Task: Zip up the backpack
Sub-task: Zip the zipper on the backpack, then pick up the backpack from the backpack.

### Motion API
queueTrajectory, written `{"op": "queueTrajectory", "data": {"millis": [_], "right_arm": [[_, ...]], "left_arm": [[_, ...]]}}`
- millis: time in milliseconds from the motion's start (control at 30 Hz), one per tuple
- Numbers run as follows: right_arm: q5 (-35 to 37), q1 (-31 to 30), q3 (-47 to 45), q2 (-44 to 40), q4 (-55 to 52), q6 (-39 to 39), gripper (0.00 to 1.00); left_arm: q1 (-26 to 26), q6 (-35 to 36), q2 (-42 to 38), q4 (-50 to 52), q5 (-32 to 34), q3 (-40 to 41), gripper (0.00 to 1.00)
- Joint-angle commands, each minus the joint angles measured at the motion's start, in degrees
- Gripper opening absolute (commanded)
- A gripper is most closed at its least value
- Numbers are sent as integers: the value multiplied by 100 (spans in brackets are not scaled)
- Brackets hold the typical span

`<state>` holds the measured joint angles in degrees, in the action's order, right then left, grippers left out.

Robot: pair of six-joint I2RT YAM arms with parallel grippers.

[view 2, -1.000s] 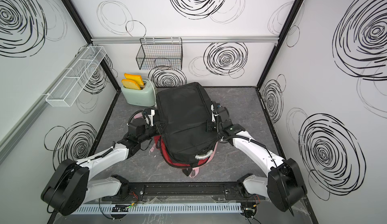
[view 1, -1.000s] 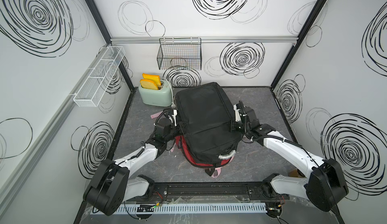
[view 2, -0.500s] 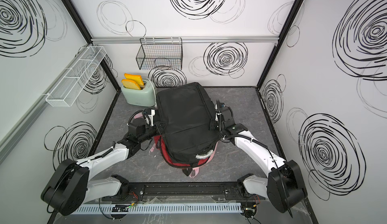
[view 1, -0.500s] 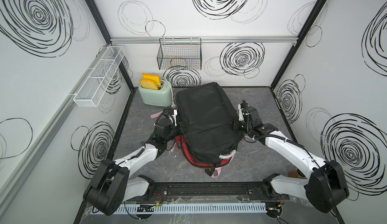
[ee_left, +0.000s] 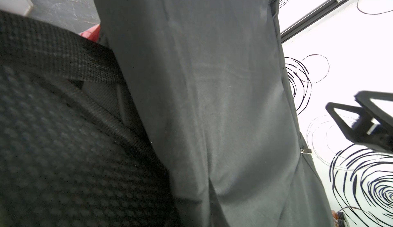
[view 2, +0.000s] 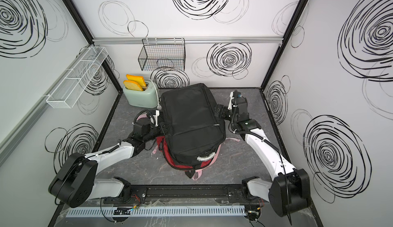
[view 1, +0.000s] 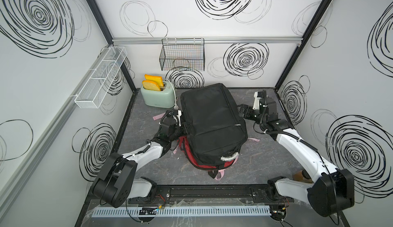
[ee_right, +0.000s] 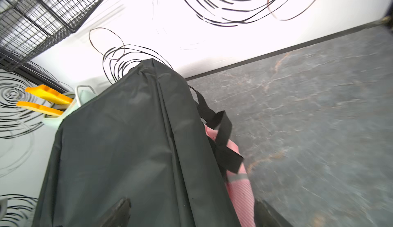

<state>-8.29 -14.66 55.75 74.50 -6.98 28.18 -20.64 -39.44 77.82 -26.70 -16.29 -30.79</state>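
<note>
"The bag [view 1: 212,119] lies on the table [view 1: 265,162], atop a red bag [view 1: 187,149]. The right gripper [view 1: 242,111] is spread, just off its side."

"And the left gripper [view 1: 184,129]?"

"Pressed together at the bag's edge (on fabric or not, I can't tell). If not, the bag could slide when the pull [view 1: 238,125] is tugged."
</note>
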Motion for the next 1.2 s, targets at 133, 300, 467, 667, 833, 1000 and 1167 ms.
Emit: {"op": "queueTrajectory", "data": {"millis": [133, 300, 467, 667, 833, 1000, 1167], "right_arm": [[-1040, 358, 17, 880, 861, 164, 94], [-1515, 438, 209, 1465, 1028, 3, 93], [-2409, 462, 167, 1709, 1544, 104, 91], [-1986, 126, 452, 1530, 1027, -276, 90], [-1232, -402, 751, 1481, 325, -669, 87], [-131, -1079, 1149, 1417, -441, -1004, 81], [635, -1465, 1413, 1304, -910, -1171, 45]], "left_arm": [[133, 147, 547, 194, 255, -32, 0], [240, -78, 801, -465, -133, 132, 0], [285, -152, 1011, -661, -348, 152, 0], [249, -135, 1069, -661, -358, 121, 0], [215, -186, 1051, -878, -483, 116, 0], [202, -222, 1003, -973, -550, 152, 0], [206, -204, 932, -924, -509, 168, 0]]}}
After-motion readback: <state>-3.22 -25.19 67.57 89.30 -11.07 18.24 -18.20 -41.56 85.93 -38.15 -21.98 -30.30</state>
